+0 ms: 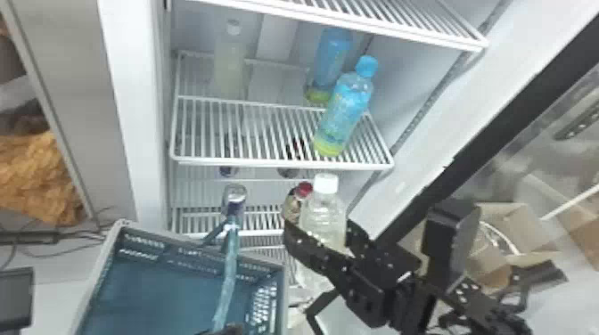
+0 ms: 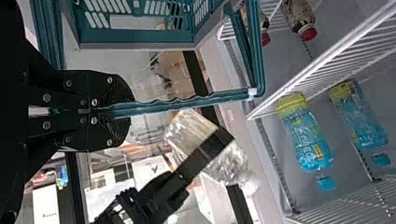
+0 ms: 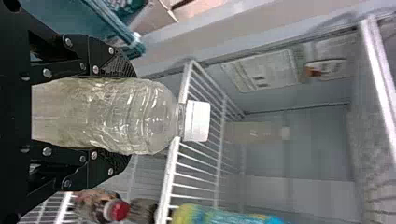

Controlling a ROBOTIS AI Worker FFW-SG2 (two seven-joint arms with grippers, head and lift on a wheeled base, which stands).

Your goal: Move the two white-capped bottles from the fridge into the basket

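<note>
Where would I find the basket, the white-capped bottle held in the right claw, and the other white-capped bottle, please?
Basket (image 1: 187, 260): head view, on its far inner wall.
Held bottle (image 3: 121, 114): right wrist view, on its clear body.
Other bottle (image 1: 229, 69): head view, on its pale body.

One white-capped bottle (image 1: 323, 218), clear with ribbed sides and a pale yellowish tint, stood roughly upright between the jaws of the right gripper (image 1: 322, 229), cap on, just beside the basket (image 1: 187, 258) and in front of the fridge (image 1: 133, 89) shelves. Second white-capped bottle (image 1: 229, 67): pale, cloudy-looking, cap on, upright toward the back left of a wire shelf (image 1: 276, 162). Basket: teal, open-topped, slotted walls, grey rim, slim teal handle raised.
</note>
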